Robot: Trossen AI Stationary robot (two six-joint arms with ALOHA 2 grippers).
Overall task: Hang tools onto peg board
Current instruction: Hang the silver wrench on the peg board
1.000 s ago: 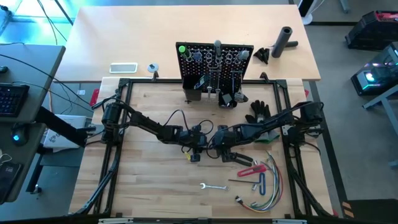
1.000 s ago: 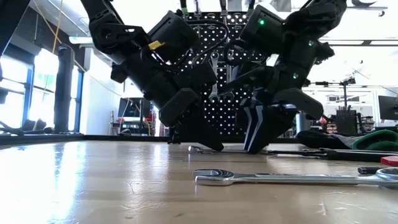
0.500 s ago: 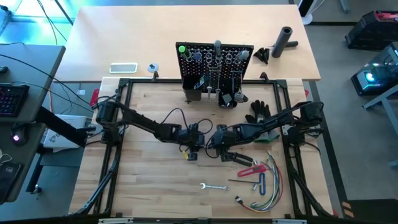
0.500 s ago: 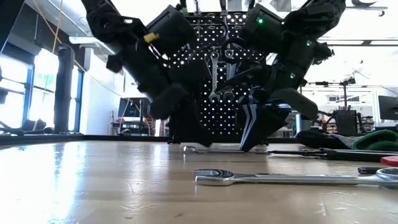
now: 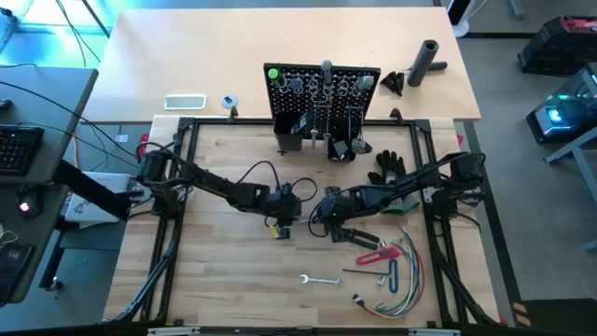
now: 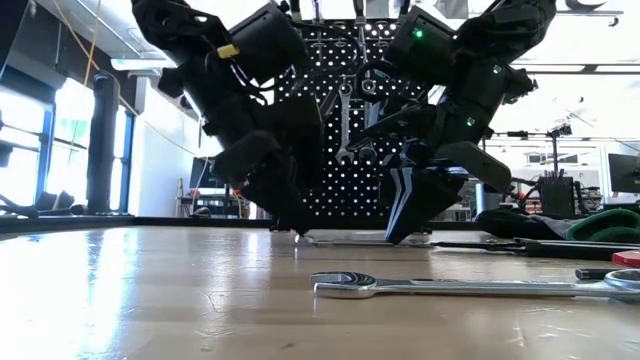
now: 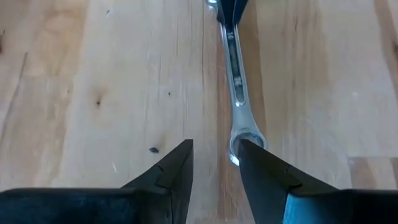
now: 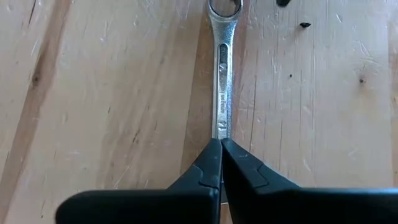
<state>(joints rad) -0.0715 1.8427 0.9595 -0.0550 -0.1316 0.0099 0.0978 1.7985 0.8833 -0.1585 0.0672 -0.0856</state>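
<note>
A silver wrench lies flat on the wooden table between my two grippers, its ring end toward the left arm. My right gripper is shut on its shaft; in the low view it stands down at the table. My left gripper is open. It hangs just above the ring end with nothing between its fingers, and shows raised off the table in the low view. The black peg board stands upright at the far side with several tools hanging on it. My right gripper pinches the wrench's shaft between its two fingers, on the shaft's narrow edges, toward the end away from the ring. The fingers slant down from the table's right and lie in line with the wrench. The wrench lies flat on the table.
A second wrench lies nearer the front edge, large in the low view. A red-handled tool and coloured wires lie at the near right. A black glove lies by the board, and a black cylinder stands beyond it.
My right gripper has shut on the wrench's shaft and stayed in place. My left gripper has drawn back toward the table's left, risen off the table and tipped steeper, its gap unchanged. The wrench stays flat on the table.
</note>
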